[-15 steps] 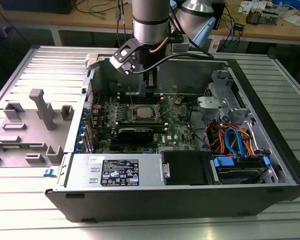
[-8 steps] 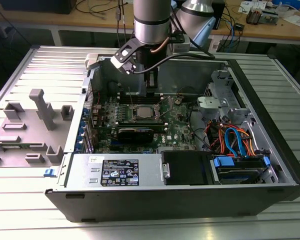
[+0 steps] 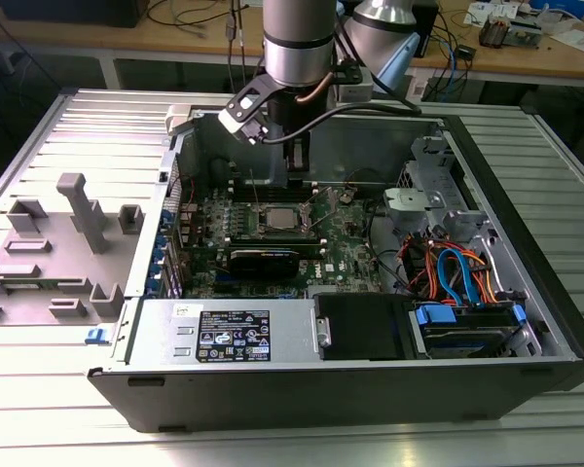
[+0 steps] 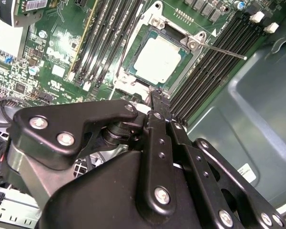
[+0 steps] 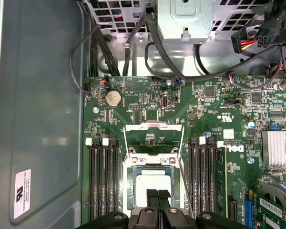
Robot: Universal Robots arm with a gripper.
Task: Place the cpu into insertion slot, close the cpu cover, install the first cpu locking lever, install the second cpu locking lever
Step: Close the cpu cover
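Observation:
The cpu, a pale silver square, lies flat in the insertion slot on the green board; in the first wrist view the cpu shows just past my fingertips. The cpu cover, a thin silvery frame, looks tilted up off the far side of the slot, with board showing through its window. One thin lever rod sticks out sideways from the slot. My gripper is shut with nothing in it, hovering over the slot's near edge. In the exterior view the gripper hangs just behind the slot.
Long black memory slots flank the socket on both sides. A black-shrouded card lies in front of it. Cables and a drive cage fill the case on the exterior view's right. The power supply lies along the front. The grey case wall is close.

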